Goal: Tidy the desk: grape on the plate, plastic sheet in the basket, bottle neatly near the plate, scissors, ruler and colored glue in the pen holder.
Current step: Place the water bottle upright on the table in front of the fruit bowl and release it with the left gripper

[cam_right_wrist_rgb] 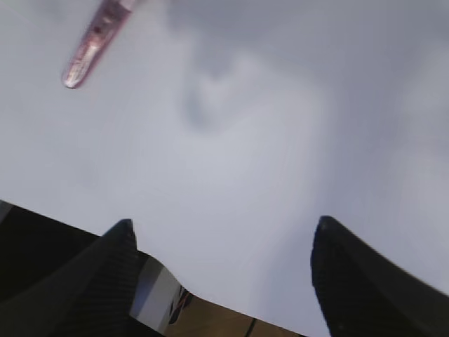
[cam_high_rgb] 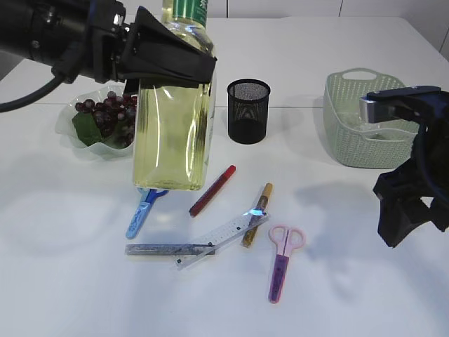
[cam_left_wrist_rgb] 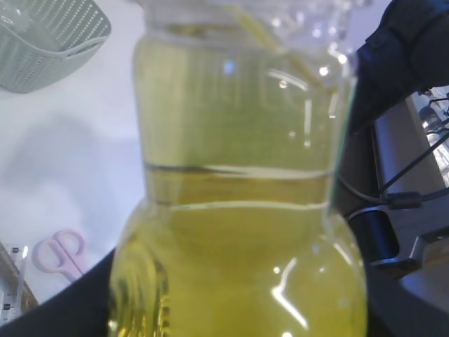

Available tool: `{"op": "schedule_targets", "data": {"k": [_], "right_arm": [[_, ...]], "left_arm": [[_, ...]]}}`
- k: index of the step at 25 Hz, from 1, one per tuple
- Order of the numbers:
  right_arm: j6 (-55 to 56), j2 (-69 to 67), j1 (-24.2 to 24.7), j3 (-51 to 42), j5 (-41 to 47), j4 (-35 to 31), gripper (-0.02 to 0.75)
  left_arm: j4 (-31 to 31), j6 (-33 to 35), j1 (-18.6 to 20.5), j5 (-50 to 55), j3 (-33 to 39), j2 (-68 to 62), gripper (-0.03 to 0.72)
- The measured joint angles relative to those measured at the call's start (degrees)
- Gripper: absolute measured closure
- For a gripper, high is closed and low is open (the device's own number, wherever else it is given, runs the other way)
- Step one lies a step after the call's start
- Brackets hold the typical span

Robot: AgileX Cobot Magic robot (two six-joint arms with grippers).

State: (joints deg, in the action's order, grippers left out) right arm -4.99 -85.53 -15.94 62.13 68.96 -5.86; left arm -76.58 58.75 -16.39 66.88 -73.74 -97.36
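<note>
My left gripper [cam_high_rgb: 174,62] is shut on the bottle [cam_high_rgb: 172,126], a tall clear one full of yellow liquid. It is held upright, and it fills the left wrist view [cam_left_wrist_rgb: 238,175]. Behind it the grape [cam_high_rgb: 109,112] lies on the plate [cam_high_rgb: 70,130]. In front lie a red glue pen [cam_high_rgb: 212,190], a gold glue pen [cam_high_rgb: 257,215], a grey glue stick [cam_high_rgb: 165,249], the clear ruler [cam_high_rgb: 223,237], blue scissors [cam_high_rgb: 142,213] and pink scissors [cam_high_rgb: 283,261]. My right gripper [cam_high_rgb: 407,210] hangs open over bare table [cam_right_wrist_rgb: 221,232]. I cannot make out the plastic sheet.
The black mesh pen holder [cam_high_rgb: 248,110] stands at mid-table. The pale green basket [cam_high_rgb: 358,123] sits at the right, just behind my right arm. The pink scissors' tip [cam_right_wrist_rgb: 95,42] shows at the top left of the right wrist view.
</note>
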Motion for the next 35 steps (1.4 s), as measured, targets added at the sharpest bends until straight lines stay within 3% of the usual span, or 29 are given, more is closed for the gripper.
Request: {"op": "schedule_targets", "data": {"k": [10,19,35], "right_arm": [[2.3,0.0,0.0,0.1,0.6,5.9,0.154],[2.5,0.0,0.0,0.1,0.6,6.2,0.155],[2.5,0.0,0.0,0.1,0.6,7.8,0.155]], "left_arm": [[4.5,-1.7,3.0,0.2,0.0,0.0,0.242],[14.6,-7.6,5.3,0.3,0.0,0.0,0.243],[52.2,-37.0,5.4,2.8,-7.9,0.1,0.243]]}}
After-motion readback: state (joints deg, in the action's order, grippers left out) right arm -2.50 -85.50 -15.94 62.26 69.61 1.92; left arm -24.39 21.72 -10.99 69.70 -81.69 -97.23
